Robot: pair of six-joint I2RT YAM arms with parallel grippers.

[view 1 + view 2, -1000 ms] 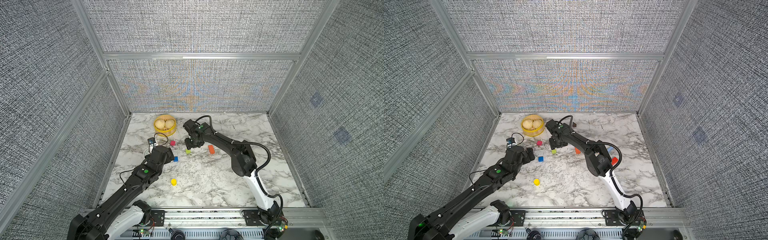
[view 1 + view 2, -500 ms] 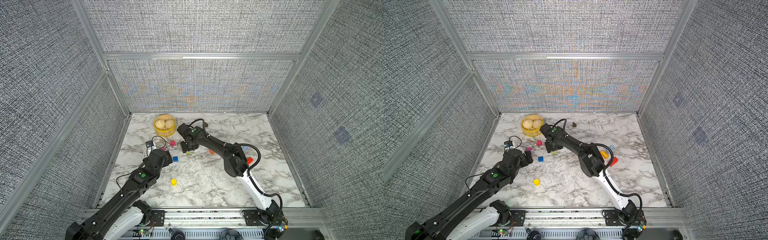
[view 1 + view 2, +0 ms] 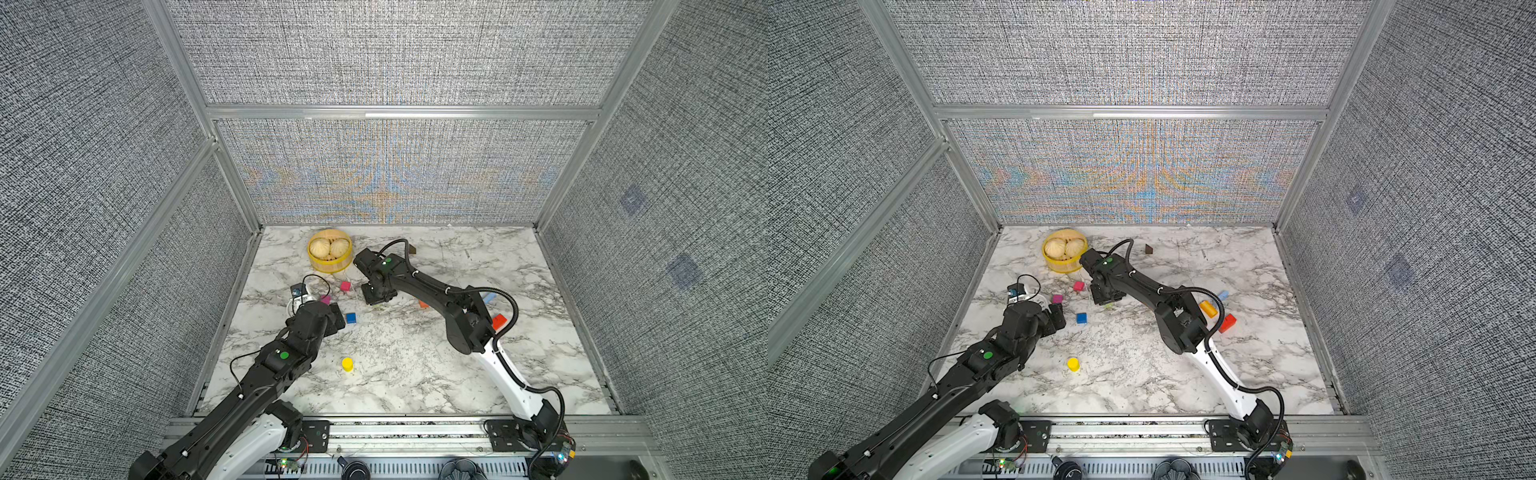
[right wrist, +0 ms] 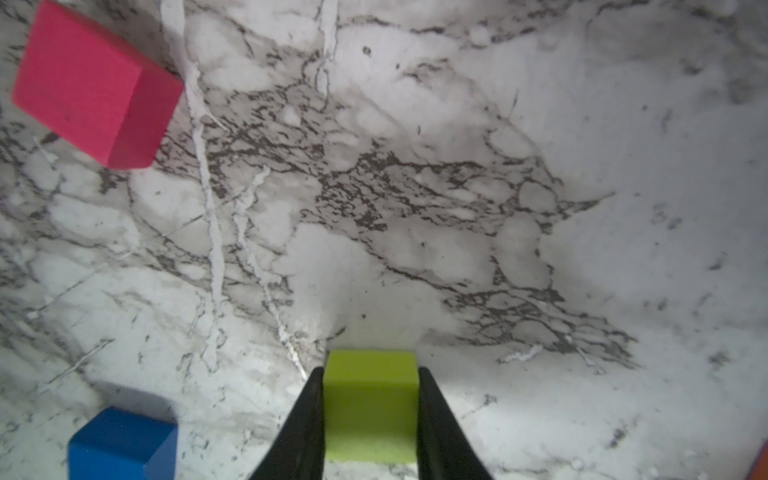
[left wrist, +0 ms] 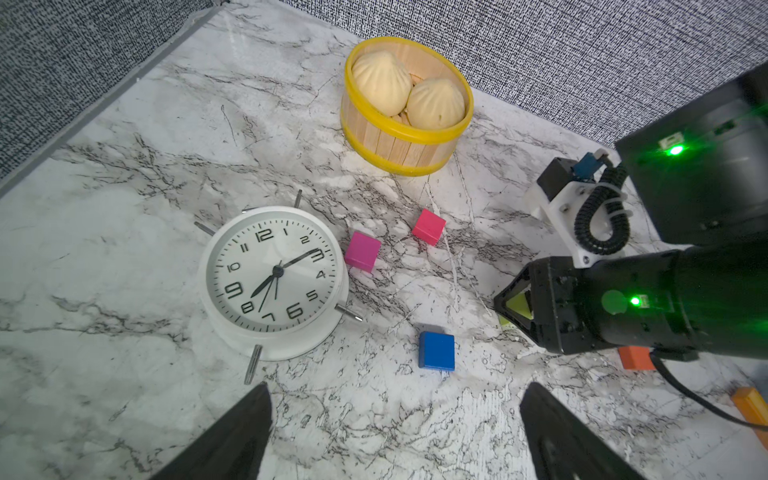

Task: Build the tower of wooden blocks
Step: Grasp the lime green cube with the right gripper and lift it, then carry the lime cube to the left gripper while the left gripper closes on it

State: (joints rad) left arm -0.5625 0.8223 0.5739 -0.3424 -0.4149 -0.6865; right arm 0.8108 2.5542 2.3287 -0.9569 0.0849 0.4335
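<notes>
Right gripper pinched a small lime wooden cube on the marble tabletop.
Left gripper spread wide (above bare marble); nearby, two pink wooden cubes, one blue cube, one white round clock, one yellow bun basket.

A lime cube is clamped between the fingers of the right gripper, left of centre. A red-pink cube and a magenta cube are seen just left of it, and a blue cube nearer. A yellow cylinder is stood upright, nearer still. An orange bar, a red block and a pale blue block are scattered to the right. A dark brown block is set far back.
</notes>
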